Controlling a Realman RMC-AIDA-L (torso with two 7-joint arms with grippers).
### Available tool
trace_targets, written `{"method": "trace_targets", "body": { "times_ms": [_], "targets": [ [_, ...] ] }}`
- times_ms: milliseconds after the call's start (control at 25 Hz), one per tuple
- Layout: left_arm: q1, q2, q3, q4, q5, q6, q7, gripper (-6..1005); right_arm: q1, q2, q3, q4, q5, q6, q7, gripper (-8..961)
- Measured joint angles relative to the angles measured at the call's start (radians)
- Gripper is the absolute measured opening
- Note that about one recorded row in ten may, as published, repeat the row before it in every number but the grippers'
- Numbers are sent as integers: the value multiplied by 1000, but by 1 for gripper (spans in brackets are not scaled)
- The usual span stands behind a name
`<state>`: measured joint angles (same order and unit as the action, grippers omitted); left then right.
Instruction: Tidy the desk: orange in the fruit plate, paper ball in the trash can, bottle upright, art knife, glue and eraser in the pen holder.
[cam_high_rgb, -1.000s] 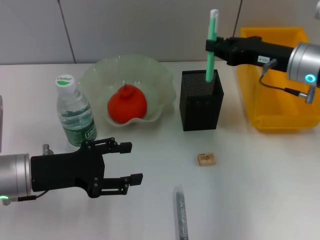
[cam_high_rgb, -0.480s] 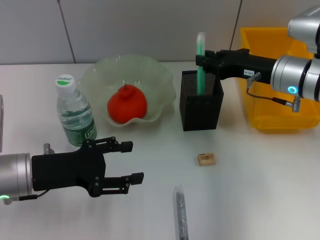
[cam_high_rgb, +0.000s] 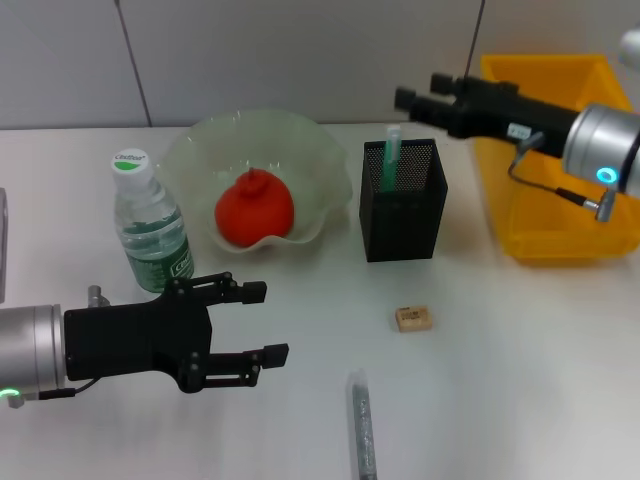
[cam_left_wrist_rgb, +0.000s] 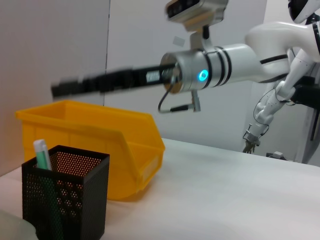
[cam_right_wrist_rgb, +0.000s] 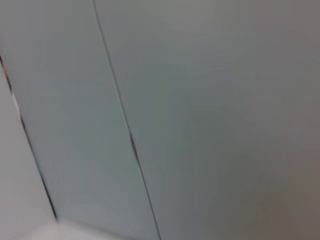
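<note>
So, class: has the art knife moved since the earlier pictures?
Yes. The art knife has dropped down into the pen holder; the right gripper, open, no longer holds it.

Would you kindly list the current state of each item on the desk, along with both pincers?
Orange: in the fruit plate.
Bottle: upright, capped.
Art knife: standing in the pen holder, released.
Eraser: lying on the desk.
Glue: lying on the desk.
Trash can: upright; contents not visible.
Left pincer: open, empty, near the bottle.
Right pincer: open, empty, above the pen holder.
</note>
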<state>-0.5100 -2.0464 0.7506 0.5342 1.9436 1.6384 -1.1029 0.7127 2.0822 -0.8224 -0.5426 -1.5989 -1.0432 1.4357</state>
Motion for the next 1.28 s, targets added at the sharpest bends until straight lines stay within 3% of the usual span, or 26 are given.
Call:
{"method": "trace_targets", "body": {
  "times_ms": [40,80,120,200,240,320,400,440,480,520,560,640,720,800,840,880,920,960,1040,1080,1120,1280],
  "targets": [
    [0,0,-1,0,0,0,-1,763,-26,-3,0,-1,101,-63,-46,616],
    [0,0,-1,0,0,0,-1,763,-26,-3,0,-1,101,-63,-46,624],
    [0,0,-1,0,0,0,0,762,-66,-8,0,-3,196,-178,-98,633],
    [1,0,-2,0,0,0,1,762,-82,-9,1,-3,223,-228,-114,650],
    [3,-1,-2,0,0,0,3,761,-121,-22,-2,-11,249,-369,-137,659],
    [3,-2,-2,0,0,0,5,761,-136,-30,-5,-13,244,-429,-139,676],
    [6,-6,-3,1,-1,1,10,760,-159,-51,-11,-21,199,-519,-126,685],
    [8,-8,-3,1,-1,1,12,760,-168,-74,-10,-38,112,-569,-61,685],
    [8,-8,-3,1,-1,1,12,760,-168,-74,-10,-38,112,-569,-61,685],
    [9,-10,-4,2,-2,0,12,759,-164,-97,-10,-81,-3,-586,35,685],
    [9,-10,-4,2,-2,0,12,759,-164,-97,-10,-81,-3,-586,35,684],
    [9,-10,-4,1,-2,-2,9,759,-126,-113,-13,-189,-235,-607,201,684],
    [10,-10,-4,1,-2,-1,8,758,-107,-115,-13,-224,-305,-614,254,684],
    [10,-10,-4,1,-2,-1,8,757,-45,-115,-14,-284,-490,-617,392,683],
    [10,-10,-4,2,-2,1,7,757,25,-109,-14,-306,-641,-620,500,682],
    [10,-11,-4,2,-2,1,6,757,25,-109,-14,-306,-641,-620,500,682],
    [10,-11,-4,1,-2,1,6,757,90,-98,-16,-309,-751,-626,563,682],
    [10,-11,-4,1,-2,1,6,756,90,-98,-16,-309,-751,-626,563,681],
    [10,-12,-4,1,-2,-2,10,756,160,-72,-57,-312,-874,-615,612,680],
    [10,-12,-4,1,-2,-2,10,755,160,-72,-57,-312,-874,-615,612,679],
    [10,-12,-4,0,-2,-3,11,755,188,-56,-94,-312,-928,-595,625,679],
    [8,-12,-5,1,-2,-3,12,754,209,-32,-151,-307,-979,-541,629,677]
  ]
}}
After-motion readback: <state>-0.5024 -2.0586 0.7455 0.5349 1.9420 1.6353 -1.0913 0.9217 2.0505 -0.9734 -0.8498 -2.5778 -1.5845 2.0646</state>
